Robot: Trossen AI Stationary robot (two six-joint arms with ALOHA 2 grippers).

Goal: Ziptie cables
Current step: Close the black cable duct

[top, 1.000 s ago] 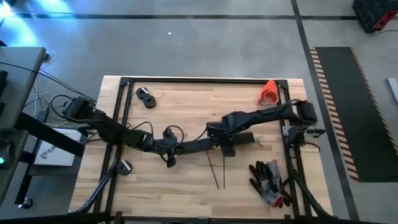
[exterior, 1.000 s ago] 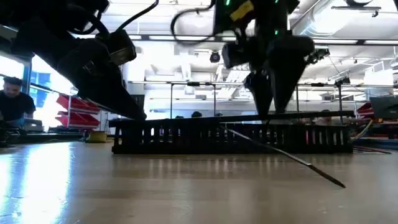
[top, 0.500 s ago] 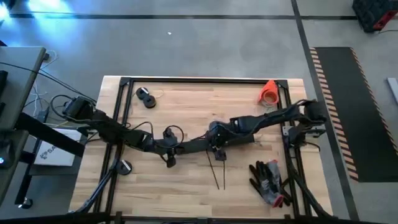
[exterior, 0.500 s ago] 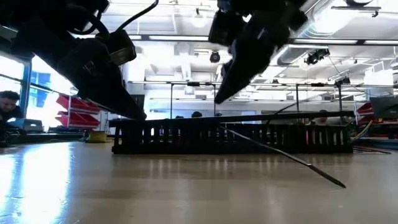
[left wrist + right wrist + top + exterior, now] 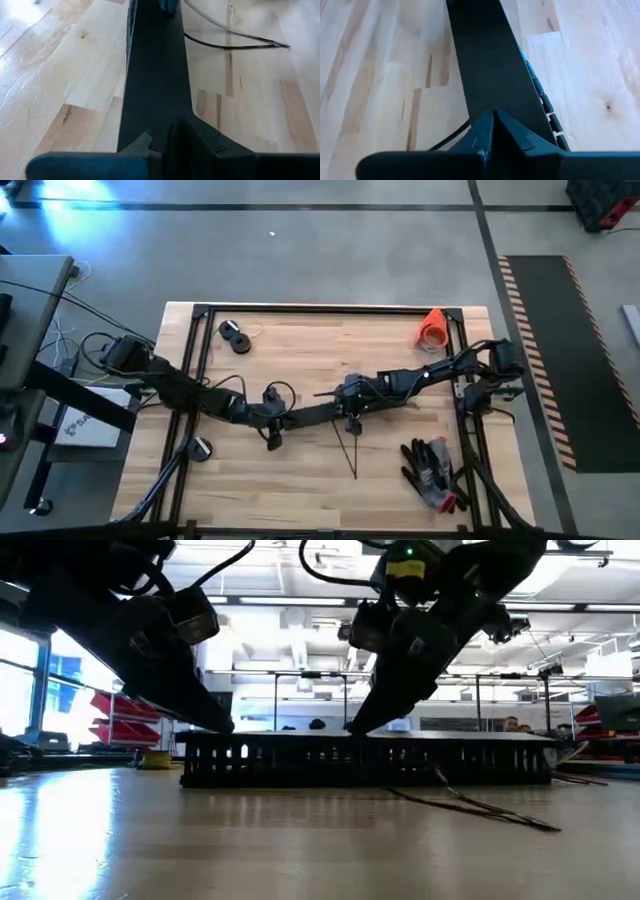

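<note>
High view shows both arms reaching toward the middle of the wooden surface [image 5: 300,350], meeting along a long black perforated strip [image 5: 320,413] that lies left to right. The left tool [image 5: 283,419] sits at the strip's left part and the right tool [image 5: 350,402] at about its middle, close to each other. In each wrist view the dark fingers come together to a tight point on top of the strip, so both tools look pinched narrow against it; whether they actually grip it I cannot tell. The cables [image 5: 346,450] are thin dark lines running from under the right tool toward the near edge of the surface, lying flat. In the low view the cables [image 5: 480,808] trail across the wood in front of the strip [image 5: 365,760], to the right. At the far right corner lies an orange cone-shaped object [image 5: 433,328]; at the near right, a pair of dark gloves [image 5: 432,470]. Two black round pieces [image 5: 235,336] sit at the far left.
</note>
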